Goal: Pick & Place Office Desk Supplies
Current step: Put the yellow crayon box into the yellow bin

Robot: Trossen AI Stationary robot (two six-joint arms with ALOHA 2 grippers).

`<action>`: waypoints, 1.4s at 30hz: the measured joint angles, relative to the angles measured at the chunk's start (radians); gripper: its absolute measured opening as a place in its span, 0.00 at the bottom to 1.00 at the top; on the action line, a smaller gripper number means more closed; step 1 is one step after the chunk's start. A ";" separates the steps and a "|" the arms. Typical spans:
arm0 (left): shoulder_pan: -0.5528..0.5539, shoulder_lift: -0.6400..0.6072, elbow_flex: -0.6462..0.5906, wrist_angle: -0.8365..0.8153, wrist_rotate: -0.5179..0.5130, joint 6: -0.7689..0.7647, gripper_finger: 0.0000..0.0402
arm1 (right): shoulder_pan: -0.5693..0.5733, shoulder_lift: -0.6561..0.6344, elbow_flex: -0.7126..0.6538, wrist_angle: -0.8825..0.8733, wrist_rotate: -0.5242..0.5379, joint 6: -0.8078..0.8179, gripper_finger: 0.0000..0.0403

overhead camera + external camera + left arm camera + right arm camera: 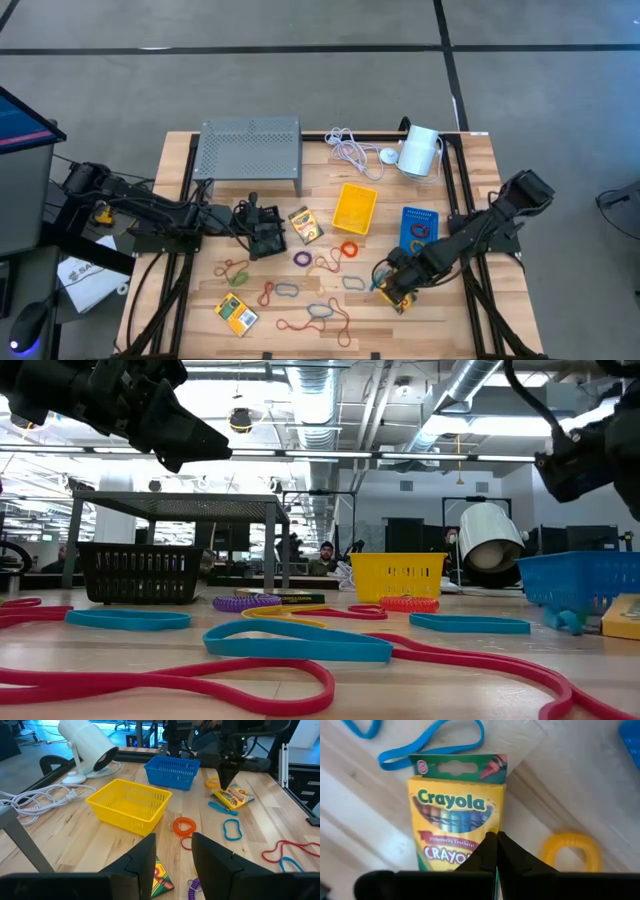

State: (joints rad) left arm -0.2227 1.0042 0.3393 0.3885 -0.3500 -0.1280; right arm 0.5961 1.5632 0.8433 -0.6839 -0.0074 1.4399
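One of the two grippers is working beside the blue bin (419, 227): right gripper (393, 288), fingers clenched together, is hovering over a Crayola crayon box (454, 822), presumably about to grasp it, while left gripper (262, 232), fingers parted and empty, is waiting farther away.

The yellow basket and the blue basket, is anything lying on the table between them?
No. In the high view the strip of wooden table between the yellow plastic basket and the blue plastic basket is bare.

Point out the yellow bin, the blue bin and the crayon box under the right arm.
yellow bin (131, 811), left wrist view, front wall.
blue bin (172, 771), left wrist view, front wall.
crayon box (452, 822), right wrist view, printed front face.
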 joint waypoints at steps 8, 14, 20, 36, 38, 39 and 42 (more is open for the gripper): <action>0.000 0.000 0.000 0.000 0.000 0.000 0.31 | 0.000 -0.076 0.002 -0.028 0.008 0.000 0.00; 0.000 0.000 0.000 0.000 0.000 0.000 0.31 | 0.000 -0.129 0.003 -0.047 0.015 -0.004 0.00; 0.000 0.000 0.000 0.000 0.000 0.000 0.31 | -0.003 -0.179 0.005 -0.084 0.048 -0.011 0.00; 0.000 0.000 0.000 0.001 0.000 0.000 0.31 | -0.154 -0.359 0.005 -0.121 0.139 -0.182 0.00; 0.000 0.000 0.000 0.001 0.000 0.000 0.31 | -0.192 -0.377 0.006 -0.119 0.142 -0.219 0.00; 0.000 0.000 0.000 0.003 0.000 0.000 0.31 | -0.214 -0.385 0.006 -0.117 0.145 -0.238 0.00; 0.000 0.000 0.000 0.016 0.000 0.002 0.31 | -0.282 -0.397 0.006 -0.097 0.156 -0.298 0.00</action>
State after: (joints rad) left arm -0.2227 1.0046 0.3393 0.4043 -0.3502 -0.1258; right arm 0.3144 1.1658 0.8490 -0.7813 0.1482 1.1417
